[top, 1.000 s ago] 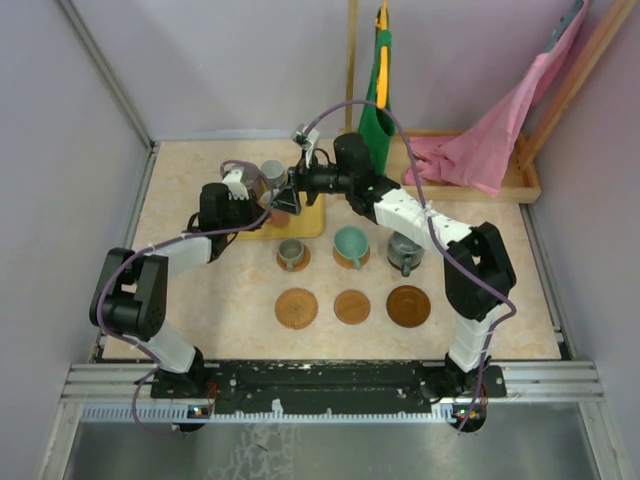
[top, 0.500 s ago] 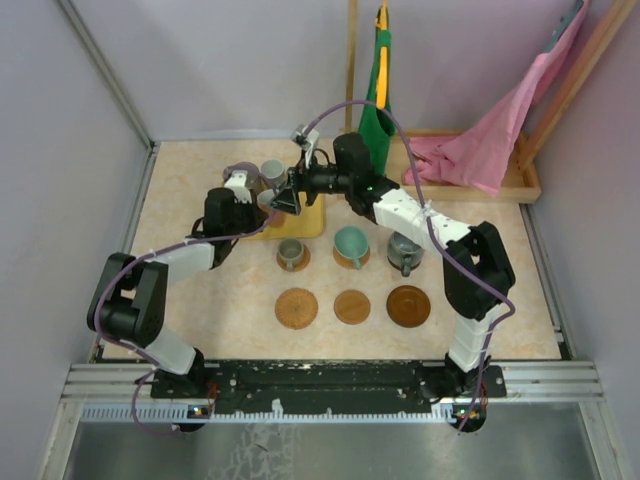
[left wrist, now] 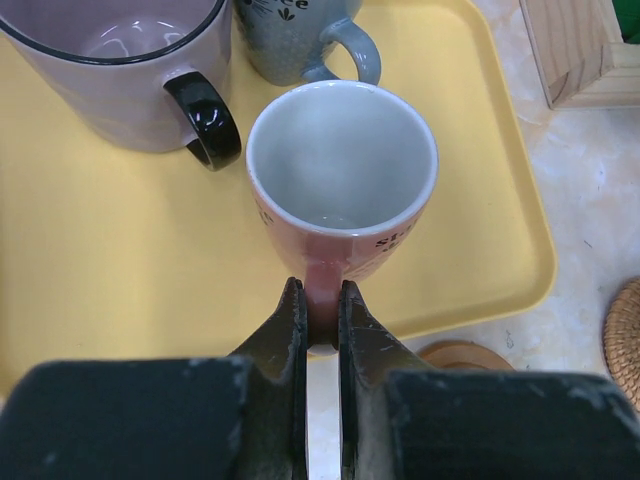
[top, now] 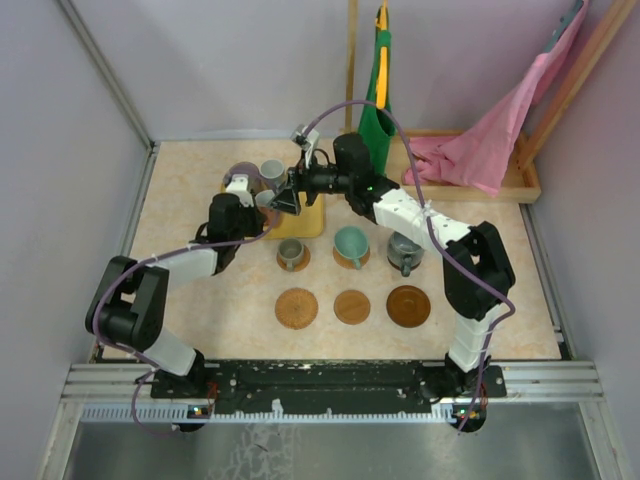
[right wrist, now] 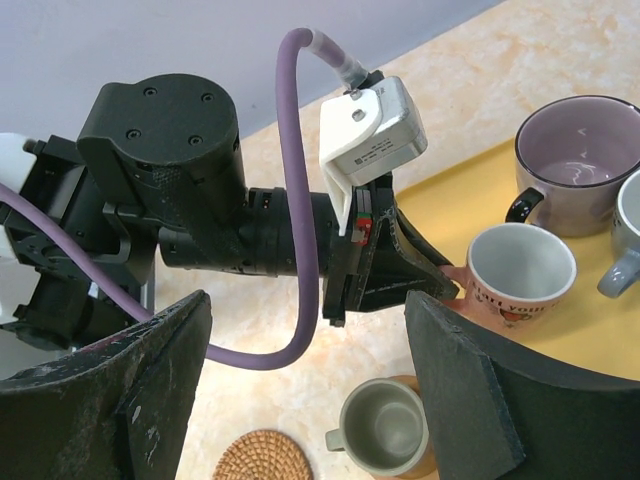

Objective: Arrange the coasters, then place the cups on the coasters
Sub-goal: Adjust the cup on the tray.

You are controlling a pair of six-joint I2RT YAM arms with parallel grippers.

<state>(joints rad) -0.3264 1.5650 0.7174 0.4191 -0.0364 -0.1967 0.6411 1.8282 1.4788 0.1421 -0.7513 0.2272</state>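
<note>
I held the left pincer [left wrist: 320, 300] clenched on the handle of the reddish-brown cup [left wrist: 340, 150], bowl just beyond the jaws, yellow tray [left wrist: 100, 300] beneath. The right pincer [right wrist: 305, 310] stood spread wide, empty, that cup just ahead.

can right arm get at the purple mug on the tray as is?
Probably yes, but tight. The right pincer is open close by and the purple mug is uncovered; the left pincer, shut on the handle of the reddish cup, and the grey-blue cup crowd it.
</note>
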